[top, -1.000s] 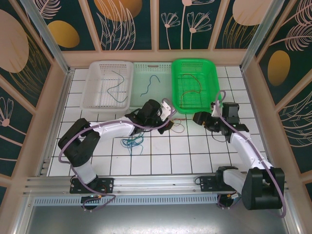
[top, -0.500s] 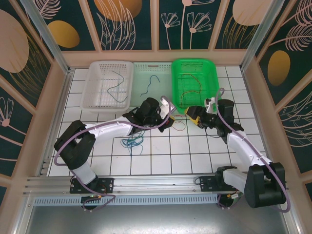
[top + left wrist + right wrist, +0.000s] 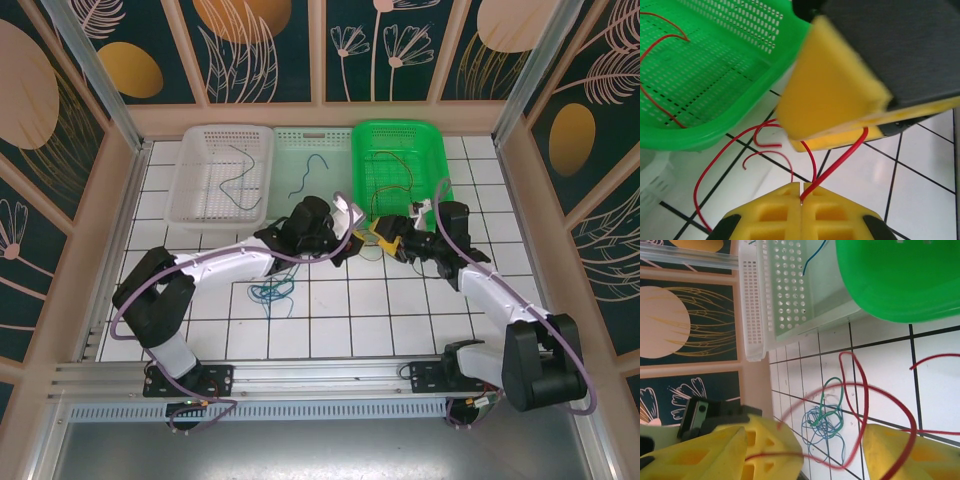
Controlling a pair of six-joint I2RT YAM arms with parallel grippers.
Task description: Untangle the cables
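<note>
Left gripper (image 3: pixel 801 195): clamped tight on the red cable (image 3: pixel 836 159), pinched right at the tips, mid-table, just off the green basket's near wall.
Right gripper (image 3: pixel 386 241): spread wide, nose to nose with the left one, red loop strung across the gap between its fingers (image 3: pixel 900 455).
Red cable run: curling over the tiles between the two grippers, loose loops lying beside the basket.
Tangle (image 3: pixel 272 291): teal-green and blue wires knotted together, flat on the tiles, toward the near edge and left of both grippers, untouched.
In the way: green basket (image 3: pixel 436 160) close behind the pinch; a right finger looming just above the left tips.
Far edge: three containers in a row. White basket (image 3: pixel 180 185) at left with a dark wire (image 3: pixel 236 176), pale tray (image 3: pixel 330 195) in the middle with a blue wire (image 3: pixel 306 176), green at right with red wires (image 3: pixel 395 185).
Surface: white tiled table (image 3: pixel 420 300), dark grout lines.
Room: dark panels (image 3: pixel 260 50) with painted flowers and gold discs, wood frames; metal rail (image 3: pixel 300 375) along the near edge.
</note>
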